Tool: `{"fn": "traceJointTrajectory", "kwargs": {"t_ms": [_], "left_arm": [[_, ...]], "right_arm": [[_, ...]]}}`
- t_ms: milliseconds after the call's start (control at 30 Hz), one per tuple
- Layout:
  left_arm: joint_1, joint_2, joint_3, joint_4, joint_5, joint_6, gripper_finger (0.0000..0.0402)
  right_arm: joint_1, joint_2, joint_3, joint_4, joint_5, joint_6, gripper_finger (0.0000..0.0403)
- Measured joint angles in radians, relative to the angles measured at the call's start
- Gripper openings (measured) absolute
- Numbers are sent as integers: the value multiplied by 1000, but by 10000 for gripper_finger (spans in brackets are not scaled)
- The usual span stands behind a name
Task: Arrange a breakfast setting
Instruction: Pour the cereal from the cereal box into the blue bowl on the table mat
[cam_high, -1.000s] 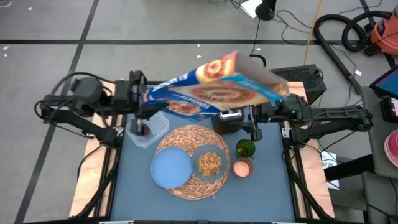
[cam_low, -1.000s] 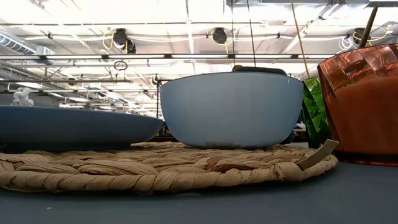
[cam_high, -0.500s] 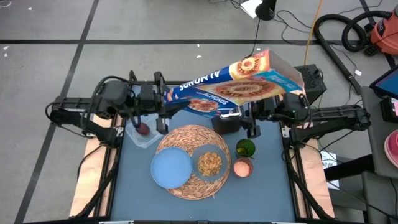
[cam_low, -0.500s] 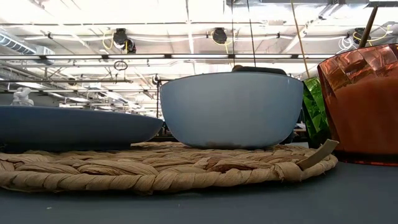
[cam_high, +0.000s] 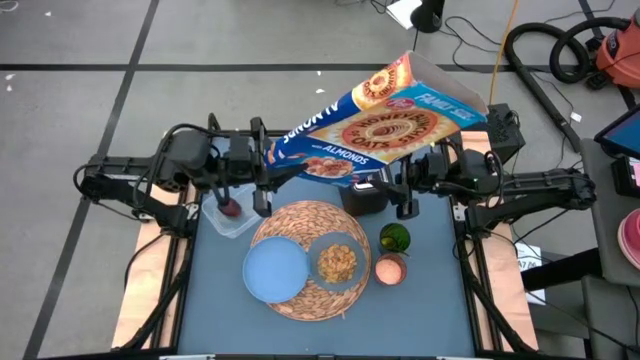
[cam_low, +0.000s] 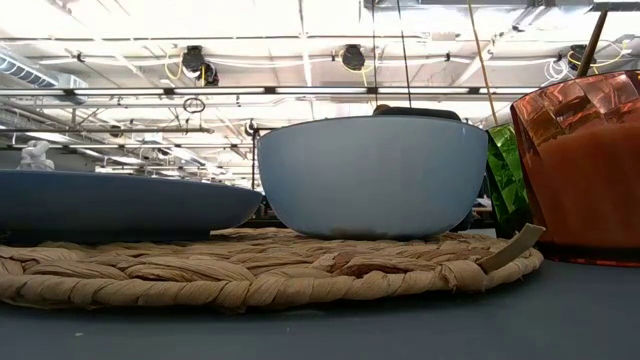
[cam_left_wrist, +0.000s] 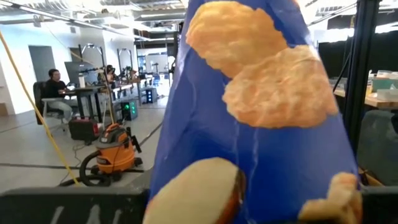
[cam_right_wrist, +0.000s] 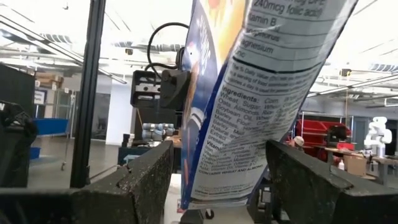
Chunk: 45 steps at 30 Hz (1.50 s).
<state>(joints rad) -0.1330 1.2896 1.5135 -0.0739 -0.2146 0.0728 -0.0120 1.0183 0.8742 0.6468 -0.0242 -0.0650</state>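
A blue cereal box (cam_high: 375, 130) is held in the air over the table's far side, slanting, with its open top at the far right. My left gripper (cam_high: 262, 172) is shut on its lower end. My right gripper (cam_high: 402, 192) is open by the toaster, a finger on either side of the box's narrow side panel (cam_right_wrist: 249, 124); I cannot tell whether it touches. The straw mat (cam_high: 300, 222) bears the light-blue plate (cam_high: 272, 272) and the bowl of tan cereal (cam_high: 338, 262). The orange-pink cup (cam_high: 390, 268) stands to the mat's right. A dark-red fruit (cam_high: 231, 208) lies in the tub. No bagel shows. My left gripper holds the cereal box by its closed bottom end (cam_high: 275, 165), coming level from the table's left. The box's front face (cam_left_wrist: 249, 124) fills the middle of the wrist view, between the fingers. The box is lifted clear of the table and slants up toward the far right.
The black-and-silver toaster (cam_high: 365, 195) stands behind the mat under the box. A green glass (cam_high: 395, 238) stands by the cup. The clear square tub (cam_high: 240, 210) sits at the left under my left arm. In the low view the bowl (cam_low: 372, 175), plate (cam_low: 120, 205) and cup (cam_low: 585, 160) stand close.
My left gripper has gone toward the table's right with the box's bottom end. The box has tipped: its open top has risen toward the far right, and it slants more steeply than before. My right gripper has stayed by the toaster.
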Motion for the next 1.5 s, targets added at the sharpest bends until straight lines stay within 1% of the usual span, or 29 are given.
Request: {"fn": "traceJointTrajectory", "kwargs": {"t_ms": [200,400,567,867,967,1300,1400,1500], "left_arm": [[-15,0,-1,-6,0,0,126],[-24,0,-3,-24,-2,-4,122],[-25,-2,-3,-61,0,-24,113],[-25,-4,-2,-122,-13,-37,111],[-25,-4,-2,-130,-16,-33,111],[-19,-5,0,-159,-23,-27,111],[-19,-5,0,-170,-24,-33,111],[-19,-5,0,-174,-24,-31,111]], "right_arm": [[0,0,0,-10,3,45,254],[0,0,2,-54,75,62,254],[1,0,2,-53,71,45,254],[1,0,2,-23,72,46,251],[1,0,2,-29,71,45,233],[1,-1,2,-38,71,42,123],[1,-1,2,-48,71,42,101],[1,-2,2,-53,72,42,91]]}}
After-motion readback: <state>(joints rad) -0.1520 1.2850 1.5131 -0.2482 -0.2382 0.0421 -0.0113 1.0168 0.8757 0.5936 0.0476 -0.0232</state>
